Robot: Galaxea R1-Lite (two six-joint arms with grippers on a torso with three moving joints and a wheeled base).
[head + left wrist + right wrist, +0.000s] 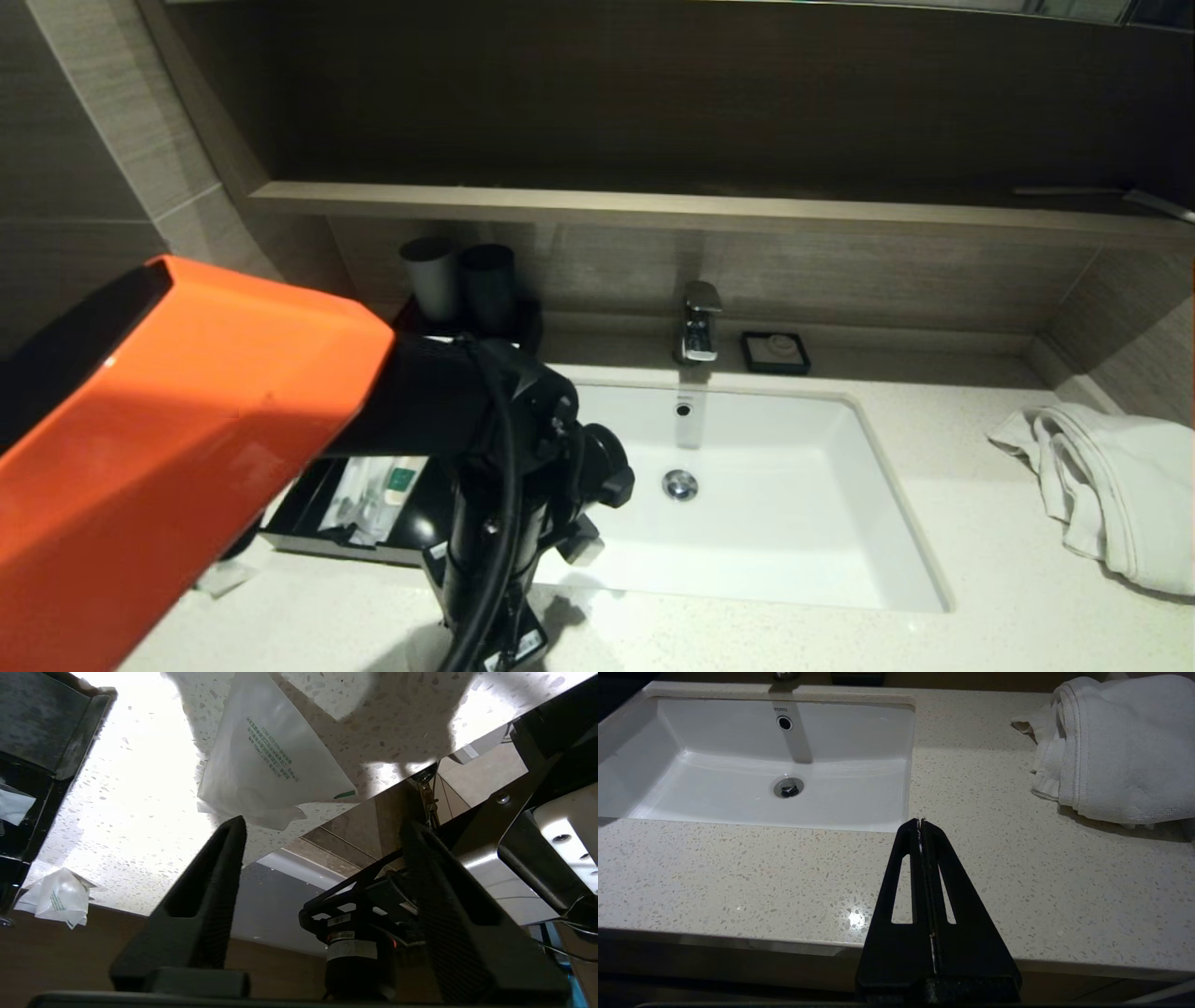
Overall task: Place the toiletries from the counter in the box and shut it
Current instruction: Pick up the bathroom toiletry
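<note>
We found the left gripper [322, 830] wide open, empty, above a sachet [271, 760] at the counter [140, 812] edge; a careless grasp could push it off.

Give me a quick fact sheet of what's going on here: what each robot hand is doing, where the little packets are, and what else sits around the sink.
left gripper: open, above the counter near a flat sachet
other sachet: crumpled, on the counter's edge
box: drawer pulled out, sachets inside
right gripper: shut, empty, idle over the counter in front of the sink
towel: bunched on the counter, right of the sink
soap dish: beside the faucet
cups: two, behind the box
</note>
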